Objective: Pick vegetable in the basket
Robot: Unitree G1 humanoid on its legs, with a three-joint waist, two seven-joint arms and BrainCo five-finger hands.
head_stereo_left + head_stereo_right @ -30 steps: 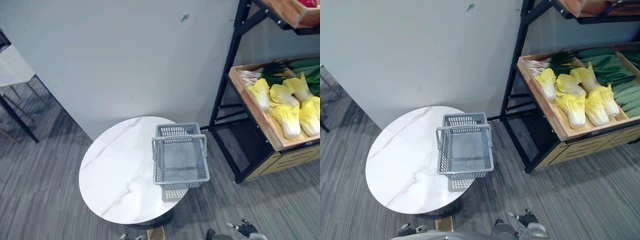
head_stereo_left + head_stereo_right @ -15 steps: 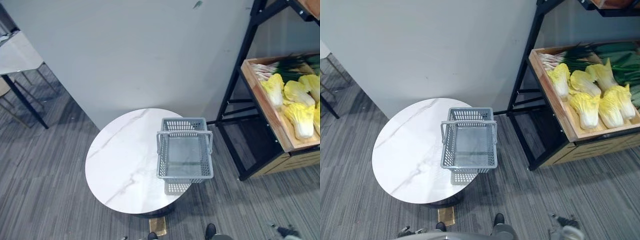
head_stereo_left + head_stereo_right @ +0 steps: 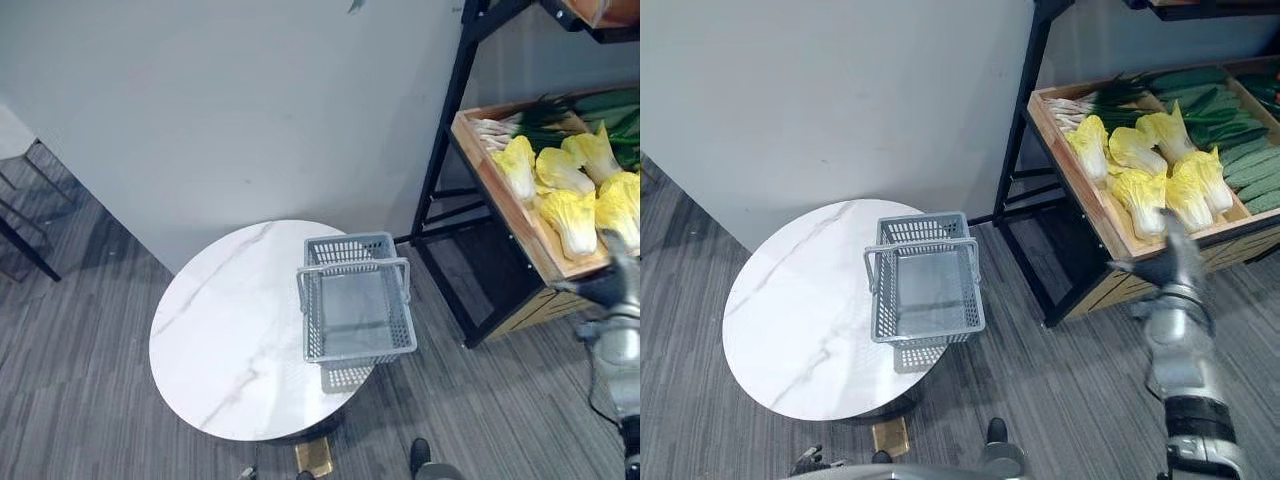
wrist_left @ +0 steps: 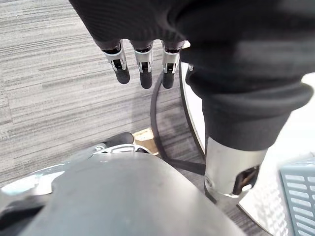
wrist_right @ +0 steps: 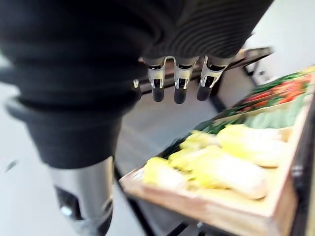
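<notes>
Against the grey wall on the robot's right stands a black shelf rack (image 3: 1025, 150), and to its left a round white table (image 3: 780, 330), near enough that, by my judgement, one arm can serve both without a step. On the rack's lower level a wooden crate (image 3: 1095, 215) tilts its open face outward, which makes its stock easy to take from above. The grey basket (image 3: 880, 305) sits empty at the table's edge nearest the rack, its handle upright across the top, so a drop would have to go in to one side of that bar. The vegetables are all in the crate: yellow cabbages (image 3: 1140, 195) at the front, spring onions (image 3: 1090, 100) behind them and cucumbers (image 3: 1245, 165) further to the right; none is in the basket or in a hand. The right hand (image 5: 179, 81) is held out before the crate's front edge, level with the cabbages, fingers straight, thumb apart, holding nothing and touching nothing. The left hand (image 4: 142, 69) hangs low beside the table's rim, fingers relaxed and empty, over the carpet
</notes>
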